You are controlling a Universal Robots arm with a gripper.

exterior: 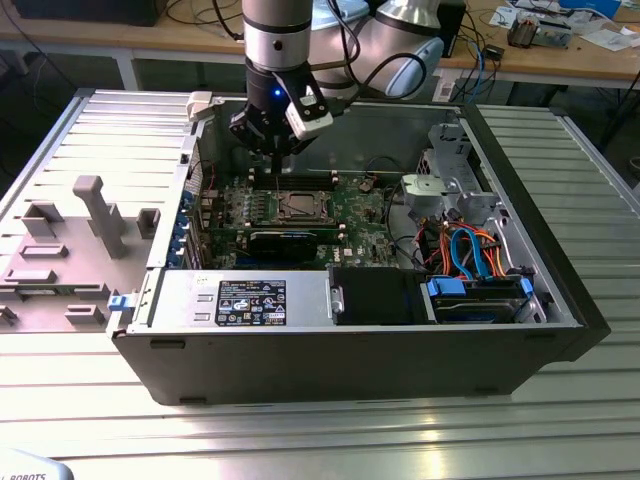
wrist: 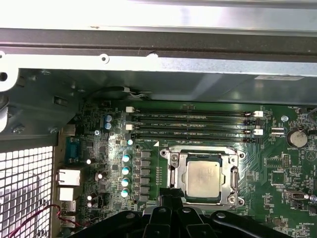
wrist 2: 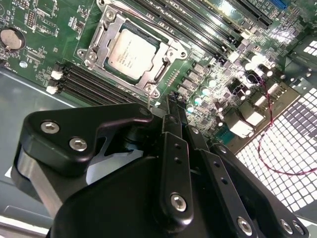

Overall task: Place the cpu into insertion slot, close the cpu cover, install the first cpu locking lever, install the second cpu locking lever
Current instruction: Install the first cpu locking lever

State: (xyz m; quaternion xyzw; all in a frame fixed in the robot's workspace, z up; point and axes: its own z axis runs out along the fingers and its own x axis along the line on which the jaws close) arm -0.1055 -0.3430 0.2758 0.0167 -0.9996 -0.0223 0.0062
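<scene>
The cpu [wrist: 204,179] [wrist 2: 131,52] lies flat in the insertion slot [exterior: 284,206] in the middle of the green motherboard [exterior: 350,215]. Its silver-grey top shows through the square window of the cpu cover [wrist: 174,171] [wrist 2: 110,29], which lies down around it. My gripper [exterior: 275,152] hangs just above the board beside the socket, toward the case's back wall. Its black fingers [wrist 2: 174,148] meet at their tips [wrist: 168,194] close to one edge of the cover, so it is shut. Nothing shows between them. A thin silvery rod [wrist 2: 148,100] stands next to the fingertips.
Long black memory slots [wrist: 193,124] run beside the socket. The open case holds a power supply [exterior: 245,300], a drive cage [exterior: 450,185] and orange and blue cables [exterior: 470,250]. A grey fixture [exterior: 95,215] stands at the exterior view's left.
</scene>
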